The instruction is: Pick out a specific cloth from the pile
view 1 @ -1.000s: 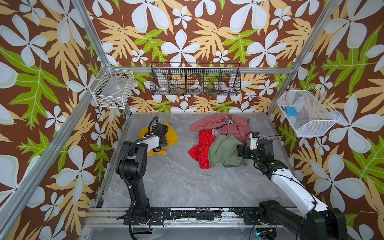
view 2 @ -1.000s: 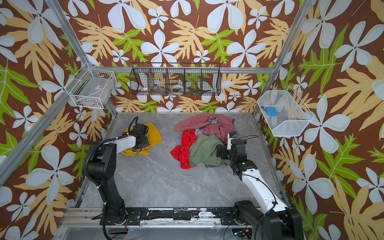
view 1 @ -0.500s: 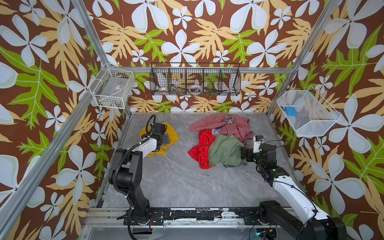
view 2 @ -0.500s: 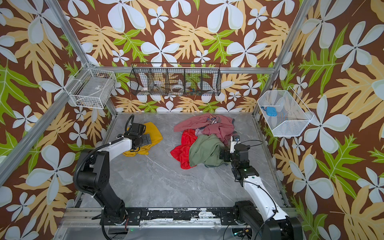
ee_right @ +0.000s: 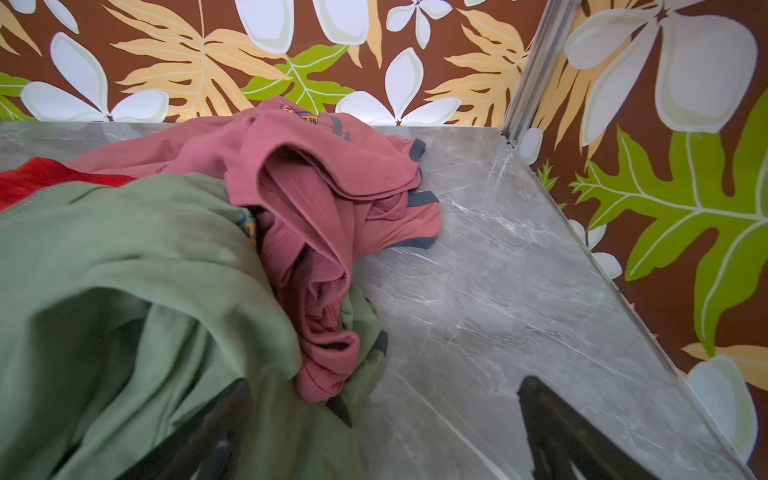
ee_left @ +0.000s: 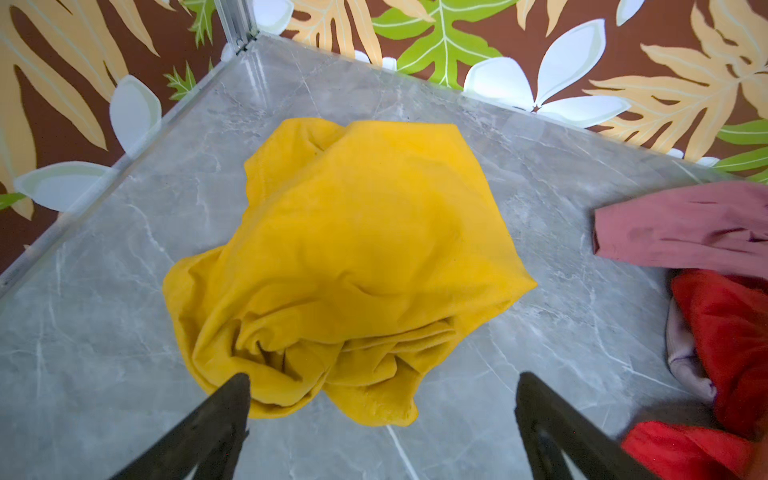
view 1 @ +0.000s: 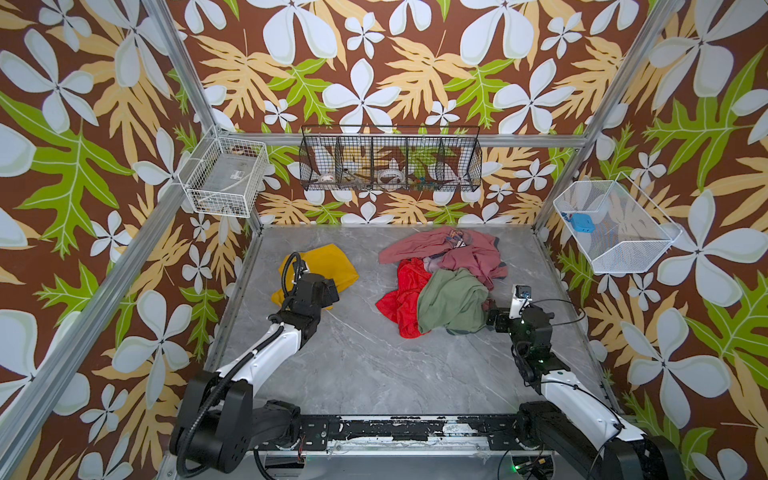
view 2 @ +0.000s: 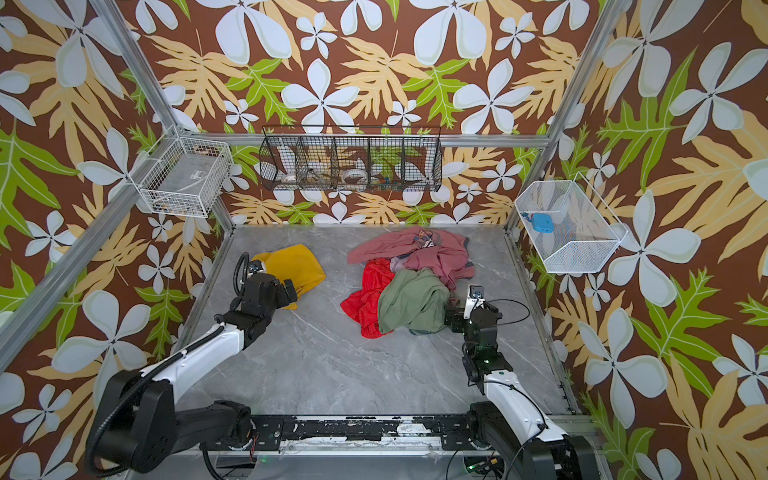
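- nearest me, a black rail (view 1: 382, 428) runs along the front edge of the grey marble table (view 1: 374, 365), and an arm rises from each end of it.
- the left arm reaches up the left side. the left gripper (ee_left: 382, 377) hangs over the near edge of the cloth (ee_left: 353, 249), its fingers (ee_left: 220, 415) spread wide with nothing pinched between them. in the wrist view one fingertip overlaps the cloth's near fold and the other is over bare table. i cannot tell whether either touches the fabric.
- the right arm bends in from the right. the right gripper (ee_right: 386, 384) sits low at the near right edge of the pile (view 1: 440, 282), also spread wide and holding nothing. one finger lies against the green cloth (ee_right: 124, 270) and the other is over bare marble.
- the cloth is mustard yellow and lies crumpled on its own on the left of the table, near the left wall. it is well apart from the pile, with bare marble between them.
- the pile sits right of the middle. the green cloth is on its near side, with the red cloth (view 1: 401, 291) beside it on the left and partly under it. the pink garment (view 1: 457, 249) spreads behind them toward the back wall.
- farthest off, a black basket (view 1: 390, 160) of wire hangs on the back wall with small odds in it. a white left basket (view 1: 226, 178) hangs at the back left corner. a white right basket (view 1: 611, 232) on the right wall holds a small blue thing (view 1: 582, 222).
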Controlling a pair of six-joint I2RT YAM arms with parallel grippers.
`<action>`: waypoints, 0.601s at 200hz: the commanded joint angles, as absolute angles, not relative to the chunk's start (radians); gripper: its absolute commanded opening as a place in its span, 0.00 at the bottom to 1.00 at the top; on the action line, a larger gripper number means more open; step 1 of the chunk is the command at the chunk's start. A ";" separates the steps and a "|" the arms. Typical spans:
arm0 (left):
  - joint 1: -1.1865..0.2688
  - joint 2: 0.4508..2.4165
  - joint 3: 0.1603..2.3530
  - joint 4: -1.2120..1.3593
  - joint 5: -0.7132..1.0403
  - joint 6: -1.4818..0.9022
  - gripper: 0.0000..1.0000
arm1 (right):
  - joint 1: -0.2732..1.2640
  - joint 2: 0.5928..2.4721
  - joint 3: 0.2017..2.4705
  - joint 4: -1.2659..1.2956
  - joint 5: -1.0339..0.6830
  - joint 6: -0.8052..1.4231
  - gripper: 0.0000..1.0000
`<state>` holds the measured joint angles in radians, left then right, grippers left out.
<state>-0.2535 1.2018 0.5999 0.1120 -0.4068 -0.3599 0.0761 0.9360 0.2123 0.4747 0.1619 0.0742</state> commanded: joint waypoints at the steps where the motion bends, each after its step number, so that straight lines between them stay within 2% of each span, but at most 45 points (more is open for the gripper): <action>1: -0.256 1.138 0.534 0.251 -0.468 -0.313 1.00 | 0.061 0.968 0.163 0.716 0.220 0.067 1.00; 51: -0.257 1.052 0.397 0.437 -0.482 -0.239 1.00 | 0.061 1.132 0.105 0.992 0.285 0.053 0.97; 120: -0.256 1.059 0.356 0.562 -0.531 -0.146 1.00 | 0.060 1.329 0.204 1.049 0.119 0.016 0.95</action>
